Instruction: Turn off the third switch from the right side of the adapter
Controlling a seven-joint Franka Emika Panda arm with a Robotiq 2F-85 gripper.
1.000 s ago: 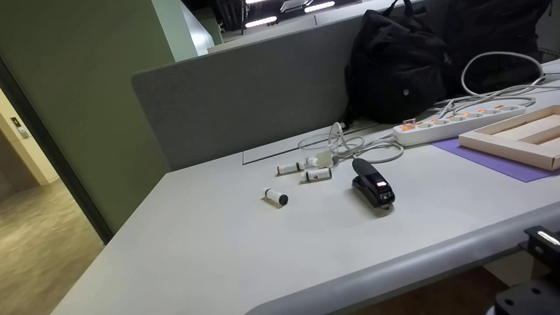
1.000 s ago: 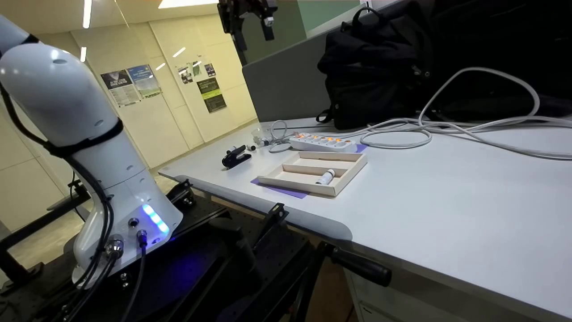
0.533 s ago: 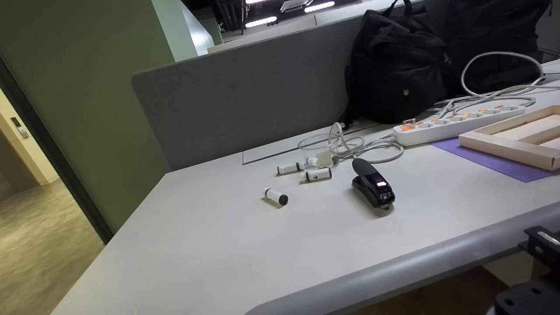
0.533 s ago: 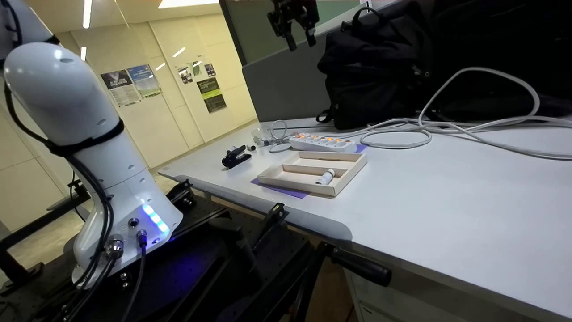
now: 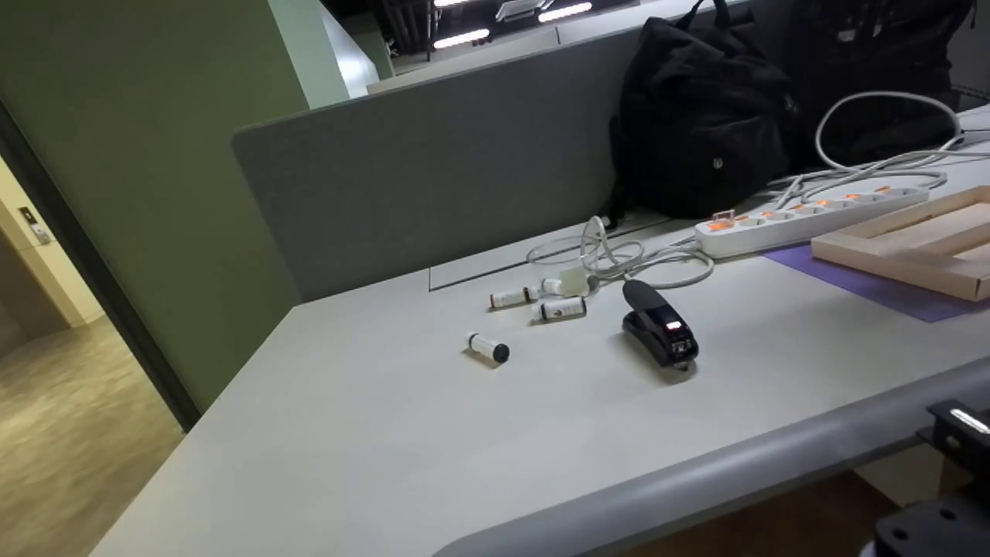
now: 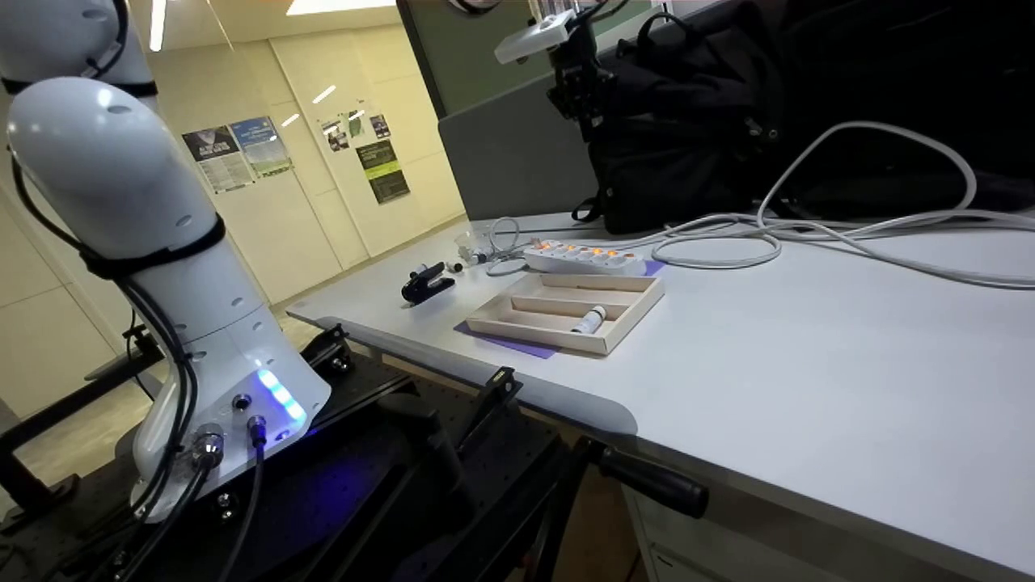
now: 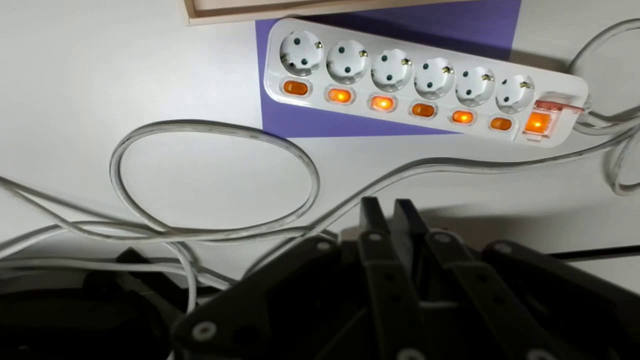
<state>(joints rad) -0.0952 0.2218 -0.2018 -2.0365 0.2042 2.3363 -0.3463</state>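
Press straight down on the lit orange plastic switch (image 7: 382,103), probably number 3 from the exterior views' right, sparing its lit neighbour (image 7: 340,95). The long white plastic adapter (image 7: 425,82) lies upper right in the wrist view. The black metal gripper (image 7: 389,206), jaws narrowly parted, should clear the round white cable (image 7: 450,168); a pale wooden tray (image 7: 240,16) edges the top.

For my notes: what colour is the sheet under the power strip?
The sheet is purple, clearest in the wrist view.
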